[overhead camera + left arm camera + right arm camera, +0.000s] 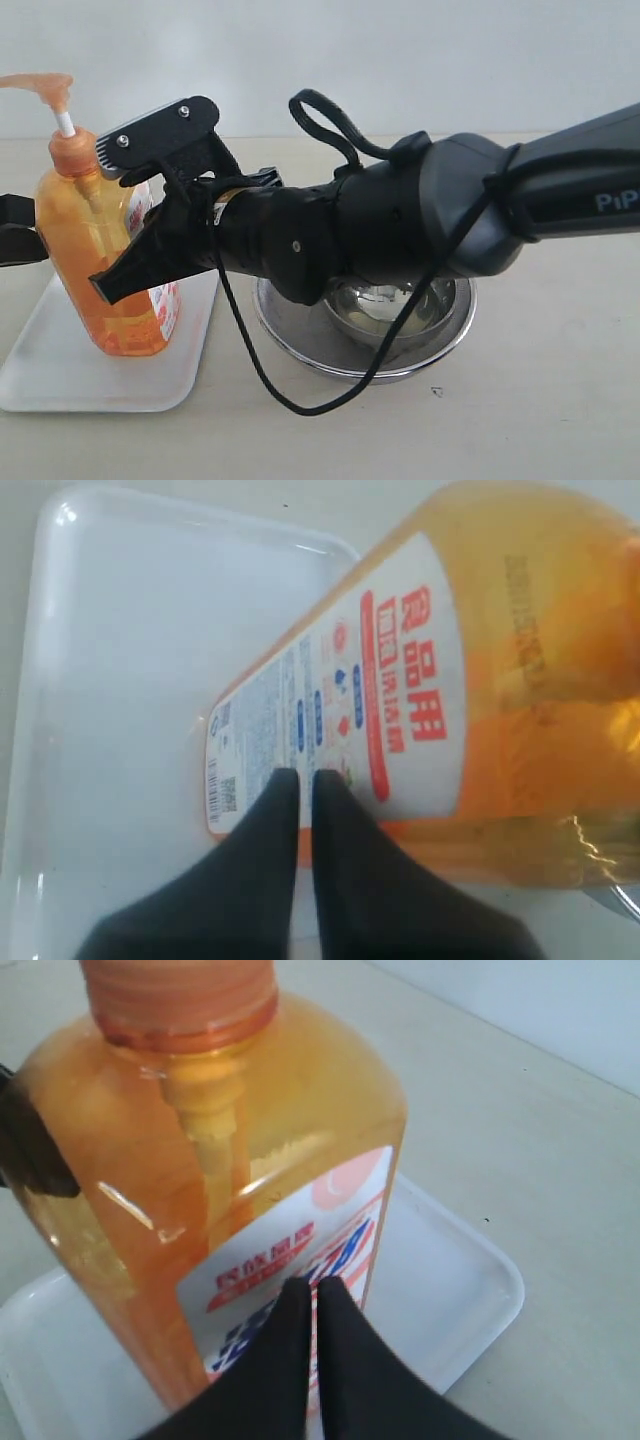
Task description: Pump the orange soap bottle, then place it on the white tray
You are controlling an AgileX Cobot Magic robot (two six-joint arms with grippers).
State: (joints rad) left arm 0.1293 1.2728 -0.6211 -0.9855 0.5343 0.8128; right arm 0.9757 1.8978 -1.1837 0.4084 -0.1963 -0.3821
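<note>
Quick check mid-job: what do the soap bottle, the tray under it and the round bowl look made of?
The orange soap bottle: translucent glossy plastic, it seems; the dip tube shows through its wall. The white tray: probably smooth plastic, opaque, with a soft sheen. The round bowl: likely polished steel, given its mirror-like reflections.

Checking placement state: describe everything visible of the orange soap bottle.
The orange soap bottle is tall, flat-sided, translucent orange plastic and looks nearly full. It has an orange pump head on a white stem and a red-and-white label. It stands upright on the white tray. The shut left hand and right hand point at its labelled faces; contact is unclear.
</note>
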